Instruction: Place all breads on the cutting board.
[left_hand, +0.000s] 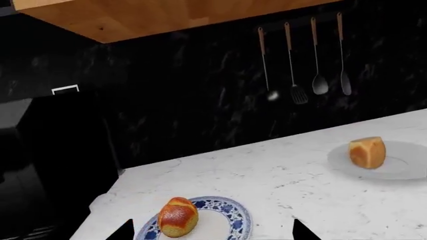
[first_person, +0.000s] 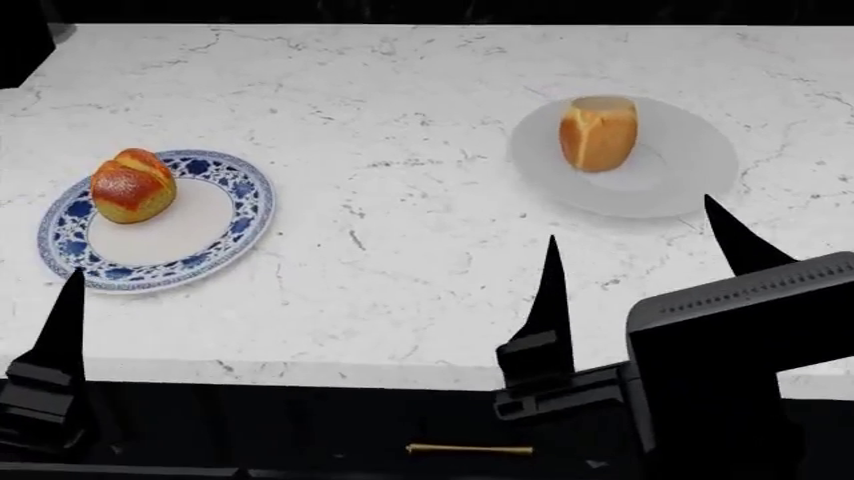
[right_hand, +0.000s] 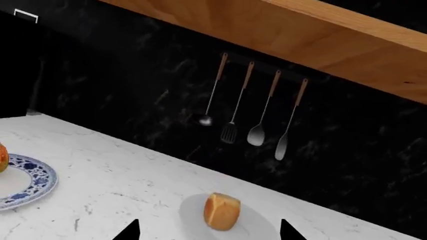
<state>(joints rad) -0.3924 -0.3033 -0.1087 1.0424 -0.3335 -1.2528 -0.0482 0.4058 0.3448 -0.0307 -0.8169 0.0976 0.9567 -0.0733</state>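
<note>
While both breads (first_person: 132, 186) sit plated, unlabeled, each tool (first_person: 641, 250) seemingly gapes empty.

A blue-patterned plate (first_person: 160, 225) sits at left on the white marble counter (first_person: 400, 200) (a plain grey plate (first_person: 667, 170) at upper right). Four utensils (right_hand: 250, 112) hang mid-frame below a wooden cabinet (right_hand: 320, 35).

Left gripper (first_person: 60, 300) low at near edge, right gripper (first_person: 641, 240) beside it, both jaws spread, holding nothing

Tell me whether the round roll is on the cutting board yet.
Not yet. The round roll sits on the blue-patterned plate on the marble counter; no cutting board shows in any view.
</note>
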